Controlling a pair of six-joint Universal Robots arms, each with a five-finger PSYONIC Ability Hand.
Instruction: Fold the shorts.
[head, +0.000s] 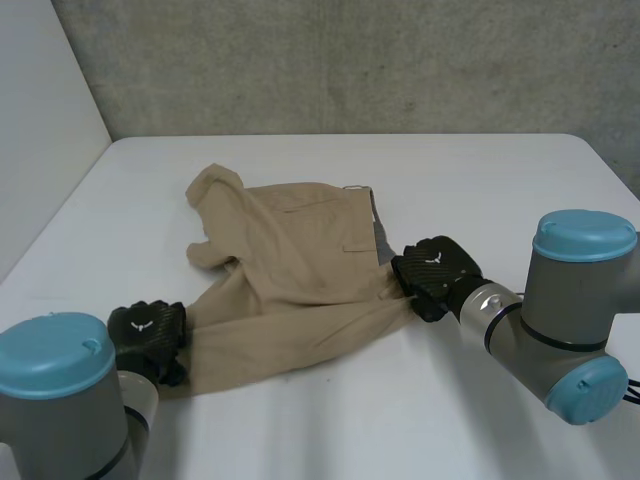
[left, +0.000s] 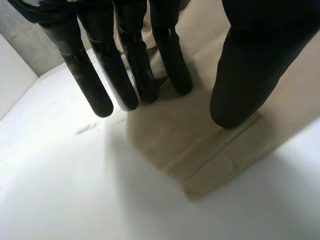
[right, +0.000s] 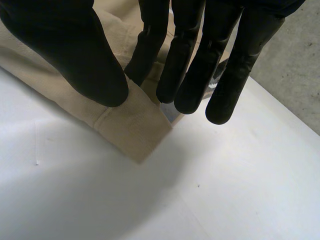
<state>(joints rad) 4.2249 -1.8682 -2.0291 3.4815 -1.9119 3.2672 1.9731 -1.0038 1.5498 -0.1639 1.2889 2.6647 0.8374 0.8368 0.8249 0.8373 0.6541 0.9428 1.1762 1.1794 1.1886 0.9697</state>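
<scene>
Your left hand is open: its fingers are straight, with their tips at the hem corner of one leg, and its thumb is tip-down on the cloth. Nothing is pinched there. It sits at 8 o'clock of the shorts. Your right hand is nearly closed, at 3 o'clock of the shorts, with the index finger and the thumb pinching the cloth near the waistband corner. The shorts lie spread on the white table, with one leg rumpled at 10 o'clock.
</scene>
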